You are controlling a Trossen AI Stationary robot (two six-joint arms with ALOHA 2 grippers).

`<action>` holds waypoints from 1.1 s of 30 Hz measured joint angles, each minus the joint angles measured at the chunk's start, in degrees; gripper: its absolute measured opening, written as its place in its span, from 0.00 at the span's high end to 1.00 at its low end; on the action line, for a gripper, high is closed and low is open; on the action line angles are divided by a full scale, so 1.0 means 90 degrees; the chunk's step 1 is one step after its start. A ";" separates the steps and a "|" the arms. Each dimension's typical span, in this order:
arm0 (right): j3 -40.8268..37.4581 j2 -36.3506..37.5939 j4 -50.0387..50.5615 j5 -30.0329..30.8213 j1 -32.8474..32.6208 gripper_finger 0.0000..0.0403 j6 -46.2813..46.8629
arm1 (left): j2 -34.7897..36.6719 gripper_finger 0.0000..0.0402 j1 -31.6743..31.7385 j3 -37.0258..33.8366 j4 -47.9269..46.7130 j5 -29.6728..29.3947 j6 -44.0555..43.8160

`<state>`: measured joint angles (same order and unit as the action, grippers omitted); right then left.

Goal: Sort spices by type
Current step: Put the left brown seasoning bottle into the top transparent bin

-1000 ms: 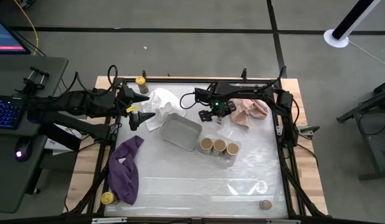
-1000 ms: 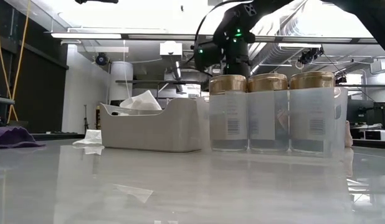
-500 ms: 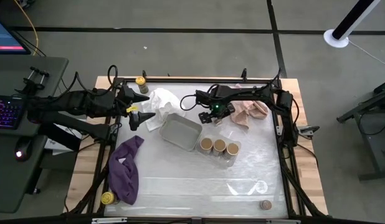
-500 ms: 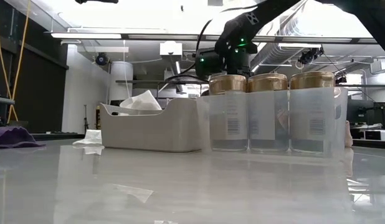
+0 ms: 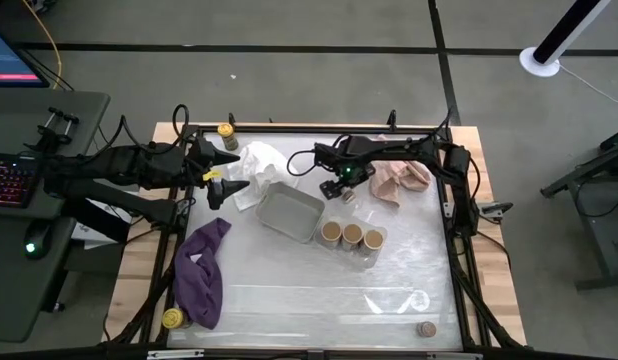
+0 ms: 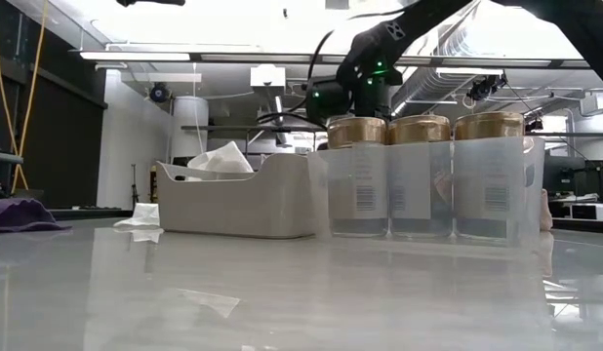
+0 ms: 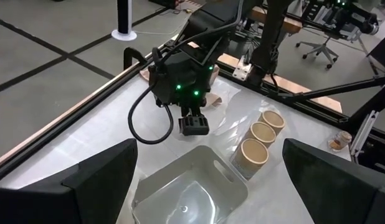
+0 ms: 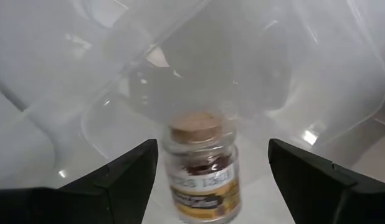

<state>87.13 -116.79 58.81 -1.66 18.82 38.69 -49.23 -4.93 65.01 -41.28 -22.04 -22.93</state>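
The right pincer [image 5: 341, 187] is held open just above a tiny cork-topped jar [image 8: 202, 167], which lies on its side on the worktop [image 5: 289, 285] between the two fingers, near the tray [image 5: 288, 212] and behind the row of three tan-topped jars [image 5: 351, 235]. For a clean pick, the jar is best kept centred between the fingers, and the pincer lowered until the glass body, not the cork, is caught. The left pincer [image 5: 215, 175] is parked open at the worktop's left edge.
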 joint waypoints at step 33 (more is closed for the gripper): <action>0.0454 0.1821 0.0714 0.0341 -0.0488 0.54 -0.3300 | -0.1444 0.03 0.0002 0.0000 0.1319 -0.0047 0.0983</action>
<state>91.22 -100.41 65.23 1.41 14.42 8.98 -62.23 -4.91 65.01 -29.41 -22.46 -14.09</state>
